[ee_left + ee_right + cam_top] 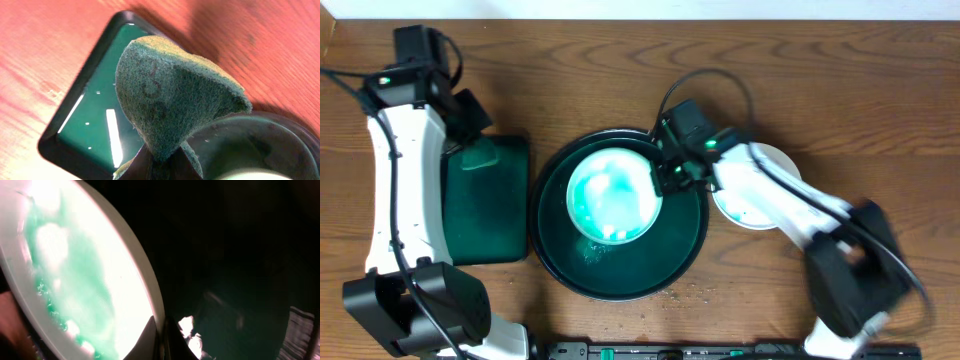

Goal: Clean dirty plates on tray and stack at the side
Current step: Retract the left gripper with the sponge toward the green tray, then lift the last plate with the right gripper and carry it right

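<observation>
A white plate (610, 195) smeared with green is held up over the large round dark tray (682, 255). My right gripper (665, 175) is shut on this plate's right rim; the right wrist view shows the rim (145, 287) pinched between the fingers (162, 340). A second white plate (775, 160) lies on the table right of the tray, partly hidden by my right arm. My left gripper (470, 125) is shut on a green scouring pad (175, 95) and holds it above the rectangular tray (95, 120). A third plate is not in view.
The small rectangular dark green tray (505, 215) sits left of the round tray, its wet floor glinting. My left arm runs down the table's left side. Bare wood lies at the back and far right.
</observation>
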### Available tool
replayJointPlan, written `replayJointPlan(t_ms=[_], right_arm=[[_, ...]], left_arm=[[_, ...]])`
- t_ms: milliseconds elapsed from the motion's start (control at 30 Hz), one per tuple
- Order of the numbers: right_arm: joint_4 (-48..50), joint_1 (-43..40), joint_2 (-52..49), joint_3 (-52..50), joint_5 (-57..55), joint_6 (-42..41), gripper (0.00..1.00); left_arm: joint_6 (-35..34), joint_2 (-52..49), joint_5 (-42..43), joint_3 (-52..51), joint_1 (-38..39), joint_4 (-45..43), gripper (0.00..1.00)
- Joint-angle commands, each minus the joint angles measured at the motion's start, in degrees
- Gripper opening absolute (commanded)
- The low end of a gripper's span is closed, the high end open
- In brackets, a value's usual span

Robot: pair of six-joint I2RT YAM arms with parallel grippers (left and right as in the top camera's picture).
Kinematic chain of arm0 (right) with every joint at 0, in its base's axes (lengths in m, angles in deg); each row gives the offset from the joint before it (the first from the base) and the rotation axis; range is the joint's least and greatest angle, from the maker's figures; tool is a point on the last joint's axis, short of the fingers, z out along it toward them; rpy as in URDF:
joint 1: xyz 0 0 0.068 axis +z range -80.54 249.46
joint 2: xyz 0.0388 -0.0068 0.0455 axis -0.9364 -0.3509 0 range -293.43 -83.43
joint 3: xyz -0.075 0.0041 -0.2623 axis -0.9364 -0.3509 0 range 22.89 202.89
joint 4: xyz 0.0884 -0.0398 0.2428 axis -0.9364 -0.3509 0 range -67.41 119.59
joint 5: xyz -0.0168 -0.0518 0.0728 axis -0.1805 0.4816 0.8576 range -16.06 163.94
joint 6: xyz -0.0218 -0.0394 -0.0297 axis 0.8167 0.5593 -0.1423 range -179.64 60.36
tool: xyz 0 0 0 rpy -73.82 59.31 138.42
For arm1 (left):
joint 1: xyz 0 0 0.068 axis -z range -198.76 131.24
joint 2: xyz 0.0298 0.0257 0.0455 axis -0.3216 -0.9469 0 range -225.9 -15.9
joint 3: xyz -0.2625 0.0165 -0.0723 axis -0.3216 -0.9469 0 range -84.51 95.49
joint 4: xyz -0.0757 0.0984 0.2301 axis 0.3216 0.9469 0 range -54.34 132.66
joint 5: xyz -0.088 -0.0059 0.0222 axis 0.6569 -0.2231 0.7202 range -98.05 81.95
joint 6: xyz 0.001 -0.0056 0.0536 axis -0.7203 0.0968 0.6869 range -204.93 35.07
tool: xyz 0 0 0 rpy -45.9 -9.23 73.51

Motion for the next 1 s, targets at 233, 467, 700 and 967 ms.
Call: replayJointPlan(t_ms=[233, 467, 700, 967], right_arm=[[-14.01, -0.66, 24.02, 1.29, -42.91, 1.9, 0.01], [-27.15, -0.68, 29.07, 1.27, -64.41, -5.35, 0.01], [-30.8, -0.66, 25.42, 0.11, -71.56, -5.66, 0.02], [-30.86, 0.59, 18.8, 0.02, -85.09, -5.62, 0.01]], left_arm=[[0.74, -0.07, -0.94, 0.28, -3.3, 0.83, 0.07], [0.74, -0.07, -0.94, -0.55, -3.3, 0.9, 0.08], [0.74, -0.09, -0.94, -1.55, -3.3, 0.92, 0.07], [0.74, -0.09, -0.94, -1.55, -3.3, 0.92, 0.08]])
